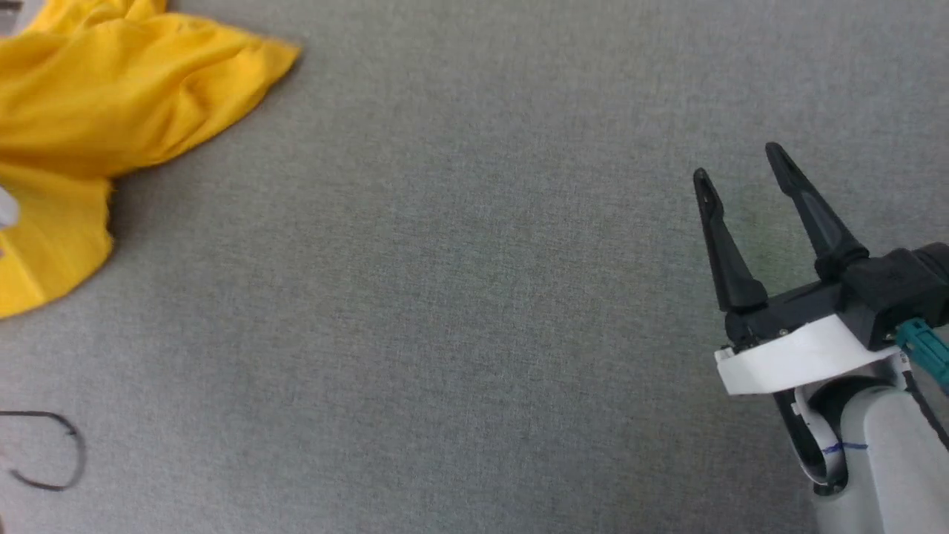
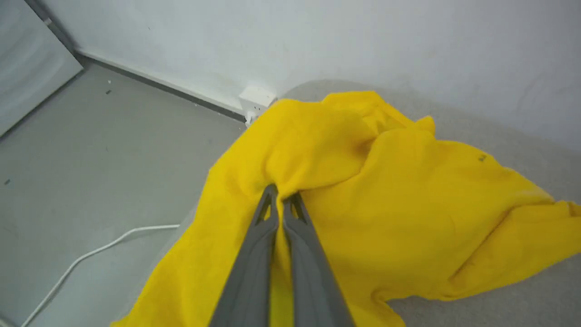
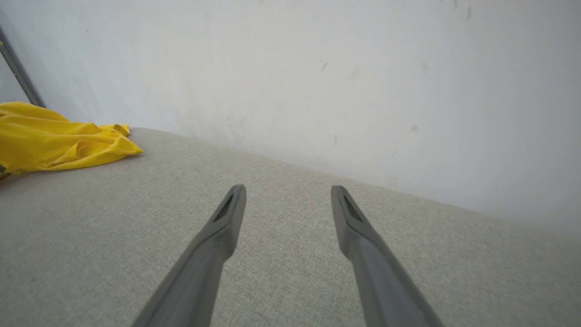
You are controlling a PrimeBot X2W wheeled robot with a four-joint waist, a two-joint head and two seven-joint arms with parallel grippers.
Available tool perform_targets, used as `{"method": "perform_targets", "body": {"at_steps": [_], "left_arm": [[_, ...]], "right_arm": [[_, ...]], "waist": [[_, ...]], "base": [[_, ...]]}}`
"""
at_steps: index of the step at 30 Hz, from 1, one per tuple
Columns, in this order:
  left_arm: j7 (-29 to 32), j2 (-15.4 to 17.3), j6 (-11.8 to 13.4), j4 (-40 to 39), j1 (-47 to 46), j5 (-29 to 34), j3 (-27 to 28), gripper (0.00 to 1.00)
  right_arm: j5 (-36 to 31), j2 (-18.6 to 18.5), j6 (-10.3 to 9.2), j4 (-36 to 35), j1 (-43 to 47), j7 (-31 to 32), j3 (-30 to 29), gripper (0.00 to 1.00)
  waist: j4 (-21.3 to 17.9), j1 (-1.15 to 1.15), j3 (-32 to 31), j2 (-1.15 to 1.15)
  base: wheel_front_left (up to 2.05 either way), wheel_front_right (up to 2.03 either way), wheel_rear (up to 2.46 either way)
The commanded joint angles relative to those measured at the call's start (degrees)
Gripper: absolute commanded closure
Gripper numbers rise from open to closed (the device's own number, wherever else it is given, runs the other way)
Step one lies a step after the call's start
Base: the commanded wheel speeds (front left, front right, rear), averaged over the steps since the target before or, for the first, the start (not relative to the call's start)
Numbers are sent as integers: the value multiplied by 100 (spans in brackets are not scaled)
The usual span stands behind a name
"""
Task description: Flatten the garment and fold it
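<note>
One desk (image 1: 474, 297), covered in grey woven cloth and rounded at its far corner, is carrying the work. One garment (image 2: 408, 190), mustard-yellow, thin and creased, is lying bunched at the desk's far left corner, with one edge draping over the side. Two sets of jaws, each with two long, dark, tapered fingers (image 1: 723, 245): the left jaws are pinching shut on a raised fold of the garment; the right jaws are standing wide apart, holding nothing, over bare desk well apart from the garment. One thin white cable (image 2: 91, 254) is trailing across the smooth grey floor (image 2: 91, 159).
</note>
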Motion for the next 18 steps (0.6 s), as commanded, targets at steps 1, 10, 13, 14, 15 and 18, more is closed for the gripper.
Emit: {"method": "perform_targets", "body": {"at_steps": [1, 10, 13, 14, 15, 18], "left_arm": [[-237, 73, -19, -21, -105, 55, -23, 100], [-1862, 162, -30, -583, -707, 702, -547, 100], [-1918, -134, -22, -1104, -797, 839, -700, 100], [-1924, -258, 2, -1306, -800, 880, -749, 100], [-1927, -371, 9, -1535, -799, 908, -790, 100], [-1930, -695, -2, -2171, -687, 906, -944, 100]], "right_arm": [[41, 38, -5, 52, 45, -62, -23, 0], [162, 360, -5, 390, 478, -433, -294, 0], [175, 404, -5, 387, 658, -458, -424, 0], [185, 412, -5, 388, 703, -469, -442, 0], [199, 419, -5, 385, 746, -473, -455, 0], [239, 429, -5, 372, 847, -491, -492, 0]], "waist": [[-55, 0, -445, 0], [-190, 0, -1539, 0], [-221, 0, -1777, 0], [-254, 0, -1853, 0], [-295, 0, -1907, 0], [-469, 0, -2043, 0]], "base": [[0, 0, 0], [0, 0, 0], [0, 0, 0], [0, 0, 0], [0, 0, 0], [0, 0, 0]]}}
